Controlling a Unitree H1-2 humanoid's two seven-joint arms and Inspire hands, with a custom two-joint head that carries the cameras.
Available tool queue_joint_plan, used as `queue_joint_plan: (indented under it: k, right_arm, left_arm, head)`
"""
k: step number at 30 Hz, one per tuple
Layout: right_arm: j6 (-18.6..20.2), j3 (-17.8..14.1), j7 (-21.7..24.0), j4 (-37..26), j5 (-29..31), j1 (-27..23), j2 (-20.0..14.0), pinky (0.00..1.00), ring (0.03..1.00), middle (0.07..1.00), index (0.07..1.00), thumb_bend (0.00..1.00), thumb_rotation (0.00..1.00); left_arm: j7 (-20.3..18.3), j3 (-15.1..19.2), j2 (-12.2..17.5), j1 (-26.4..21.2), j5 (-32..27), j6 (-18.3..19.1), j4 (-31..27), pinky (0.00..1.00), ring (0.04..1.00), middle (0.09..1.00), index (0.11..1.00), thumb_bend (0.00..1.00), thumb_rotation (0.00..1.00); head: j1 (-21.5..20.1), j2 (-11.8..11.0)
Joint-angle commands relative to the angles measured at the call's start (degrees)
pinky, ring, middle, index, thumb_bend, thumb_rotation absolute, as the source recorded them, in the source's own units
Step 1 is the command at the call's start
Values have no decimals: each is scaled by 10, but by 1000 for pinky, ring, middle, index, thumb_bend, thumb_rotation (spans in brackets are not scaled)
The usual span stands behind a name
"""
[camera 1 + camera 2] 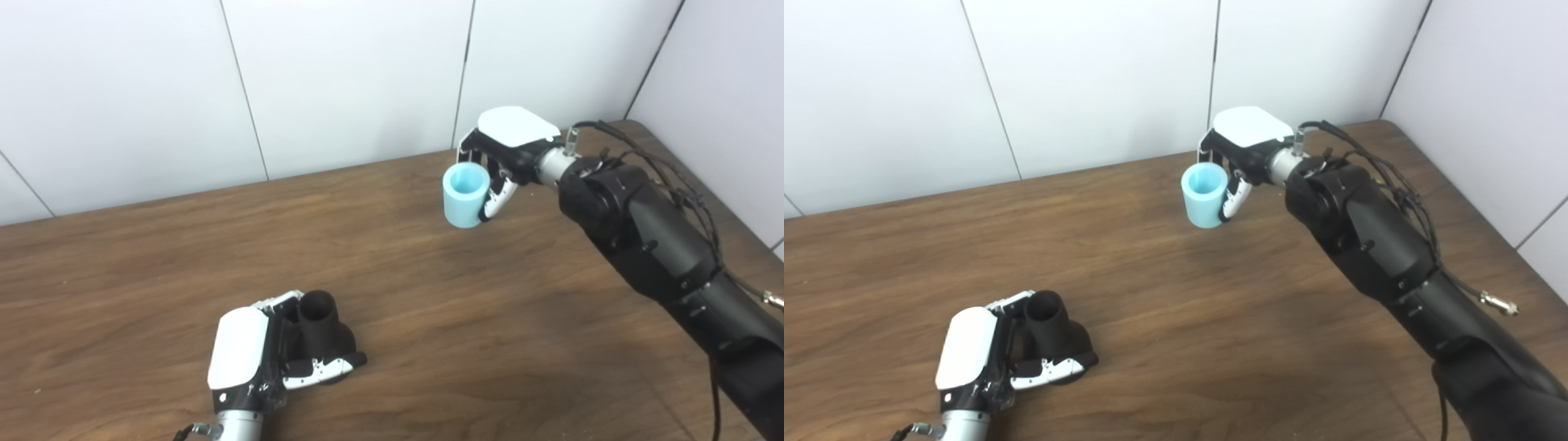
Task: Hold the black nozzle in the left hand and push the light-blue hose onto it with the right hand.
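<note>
Bare table (392, 294) between nozzle (321, 334) and hose (465, 195)

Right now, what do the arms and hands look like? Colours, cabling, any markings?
Both hands, left hand and right hand, have a glossy white back plate over black bodies, white-and-black fingers and a silver wrist collar. The right arm is bulky matte black with loose black cables running outside it and a metal connector dangling. No markings legible.
</note>
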Motion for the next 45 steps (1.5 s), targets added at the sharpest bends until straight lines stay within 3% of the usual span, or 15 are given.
queue_joint_plan:
  k: [1,17,38,43,45]
  right_arm:
    - [-2,-3,3,-19,-13,-19,-4,330,409,520,499,499,0]
    - [-13,-15,-2,-30,-7,6,33,317,399,507,524,496,0]
    - [-12,-21,-9,-22,-7,30,47,316,412,527,498,497,0]
    - [-11,-26,-3,-37,-2,25,43,339,405,514,518,498,0]
    - [-12,-37,-21,-40,3,24,49,367,405,514,507,500,0]
  left_arm:
    - [-11,-8,-1,22,11,14,15,625,563,440,513,522,0]
    - [-13,-2,2,18,10,20,12,595,560,437,513,522,0]
    - [-19,2,9,11,10,19,8,573,549,428,514,521,0]
    - [-21,0,9,12,14,22,6,576,548,430,514,521,0]
    - [-21,-1,8,13,16,23,6,570,547,429,513,522,0]
  head:
    - [3,1]
    - [14,6]
    - [16,10]
    - [17,10]
    - [19,9]
